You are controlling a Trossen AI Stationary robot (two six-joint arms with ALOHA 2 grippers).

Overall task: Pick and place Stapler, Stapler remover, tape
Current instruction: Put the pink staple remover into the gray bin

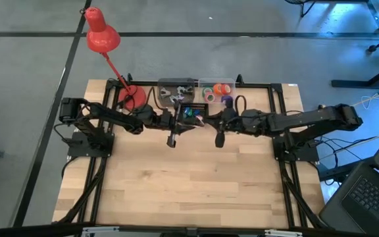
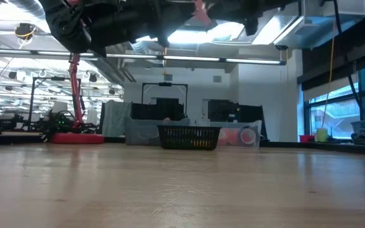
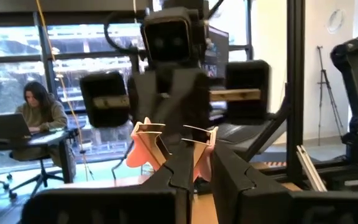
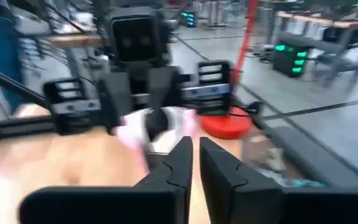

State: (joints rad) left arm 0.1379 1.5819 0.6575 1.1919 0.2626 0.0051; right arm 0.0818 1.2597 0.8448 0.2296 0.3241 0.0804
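Note:
Both grippers meet in mid-air over the table's far middle. Between them is the stapler remover [image 3: 140,153], pink with two silver claws; it is a pale blur [image 4: 143,133] in the right wrist view. My left gripper [image 3: 202,163] is shut on it from the table's left. My right gripper [image 4: 194,149] faces it from the right, fingers almost together. Round tape rolls [image 1: 216,91], orange, green and purple, lie in a clear tray at the far edge. The stapler is not to be made out. My left gripper pinches the remover's pink body [image 3: 199,167] between its two fingers, coming about level from the table's left. The remover is lifted clear of the table, its silver claws [image 3: 146,129] standing out past the fingertips. My right gripper's dark fingers [image 3: 180,104] reach the remover from the table's right, about level. The fingers themselves hide the place of contact, so which part they have cannot be told.
A black wire basket [image 1: 189,112] holding green things stands under and just behind the grippers; it also shows in the low view [image 2: 189,136]. A second clear tray [image 1: 175,89] sits beside the tape tray. A red desk lamp [image 1: 102,36] stands at the far left.

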